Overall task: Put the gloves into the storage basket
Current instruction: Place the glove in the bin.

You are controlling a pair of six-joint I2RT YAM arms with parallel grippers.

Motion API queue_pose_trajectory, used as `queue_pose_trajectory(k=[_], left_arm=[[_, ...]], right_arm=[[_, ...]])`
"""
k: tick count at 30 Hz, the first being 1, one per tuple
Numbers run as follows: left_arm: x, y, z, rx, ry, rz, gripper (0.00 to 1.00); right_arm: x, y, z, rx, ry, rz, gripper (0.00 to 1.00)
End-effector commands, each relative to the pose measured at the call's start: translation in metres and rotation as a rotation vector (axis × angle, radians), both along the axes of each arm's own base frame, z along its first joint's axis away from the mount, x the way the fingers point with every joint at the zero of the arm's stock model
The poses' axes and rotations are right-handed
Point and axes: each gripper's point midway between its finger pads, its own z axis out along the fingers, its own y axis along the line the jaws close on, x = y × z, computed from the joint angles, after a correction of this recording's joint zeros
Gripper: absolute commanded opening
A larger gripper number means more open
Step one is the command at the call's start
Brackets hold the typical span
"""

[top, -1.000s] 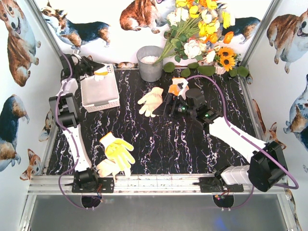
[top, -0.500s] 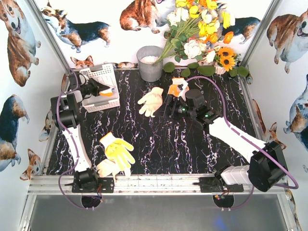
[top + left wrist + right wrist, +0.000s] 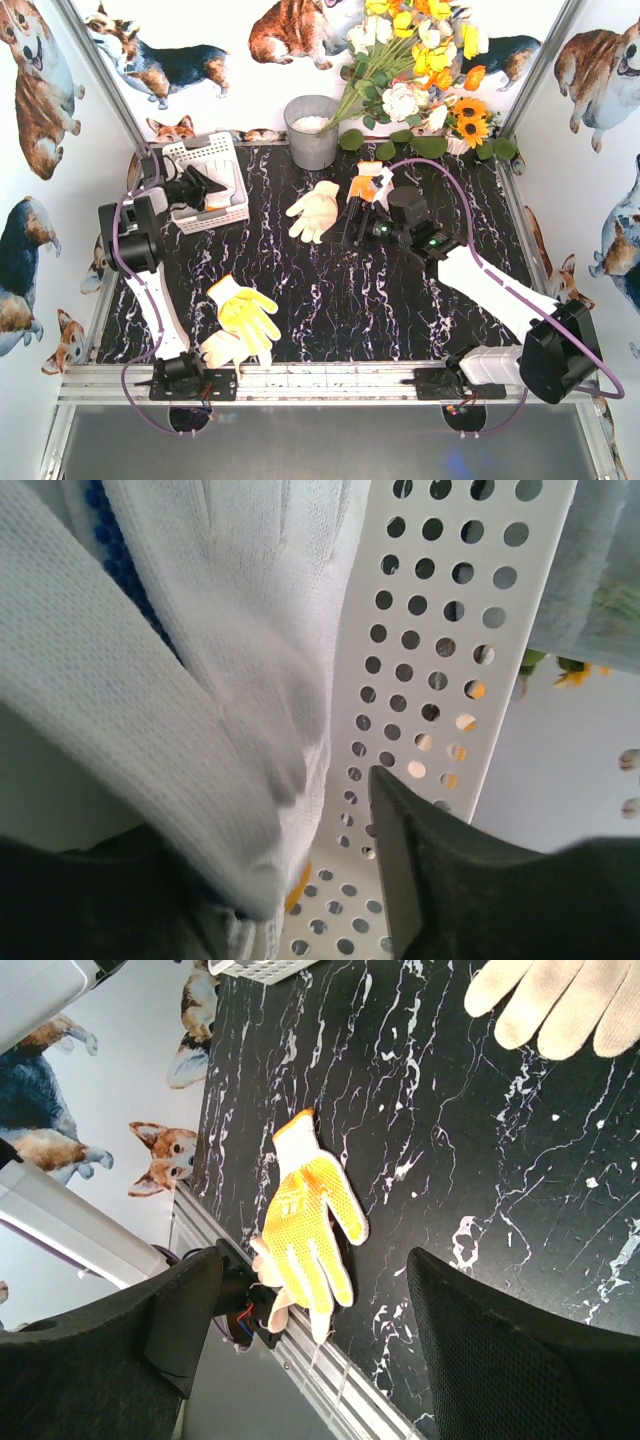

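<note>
Left pincer [image 3: 197,186] parted at the tilted storage basket [image 3: 218,155]; white glove [image 3: 200,680] hangs slack beside one finger, apparently inside the basket.

Right pincer [image 3: 315,1260] spread, empty.

To do, on bench [image 3: 400,300]: cream glove [image 3: 315,210], orange-cuffed glove [image 3: 368,180], yellow glove [image 3: 245,312], pale glove [image 3: 222,350].

You have a basket [image 3: 430,630] of smooth, white perforated plastic, soft knitted cloth gloves [image 3: 180,700], a glossy marbled table [image 3: 380,300] and a dull grey metal bucket [image 3: 312,140].

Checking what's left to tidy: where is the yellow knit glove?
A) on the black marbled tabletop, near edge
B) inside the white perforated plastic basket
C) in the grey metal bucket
A: the yellow knit glove lies flat on the black marbled tabletop at its near edge.
</note>
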Motion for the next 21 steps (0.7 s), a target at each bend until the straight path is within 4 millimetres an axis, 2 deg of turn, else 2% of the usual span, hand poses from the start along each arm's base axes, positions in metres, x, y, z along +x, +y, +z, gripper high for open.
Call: queue_pose_trajectory(k=[1,4,7,13,16,21], left_arm=[[-0.002,0.013,0.02,0.079,-0.016,0.041,0.51],[-0.004,0.015,0.03,0.097,-0.013,0.056,0.59],[-0.01,0.017,0.032,0.115,0.025,0.071,0.73],[-0.033,0.037,0.031,0.268,0.184,0.113,0.84],[-0.041,0.044,0.042,0.326,0.193,0.127,0.9],[-0.052,0.051,0.068,0.394,0.176,0.132,0.93]], right_arm=[[0.003,-0.005,0.017,0.013,-0.079,-0.014,0.76],[0.002,-0.006,0.017,0.01,-0.082,-0.018,0.76],[0.002,-0.008,0.018,0.005,-0.089,-0.023,0.76],[0.001,-0.019,0.018,-0.055,-0.101,-0.056,0.76],[0.001,-0.03,0.018,-0.103,-0.113,-0.081,0.77],[0.0,-0.042,0.019,-0.138,-0.125,-0.108,0.77]])
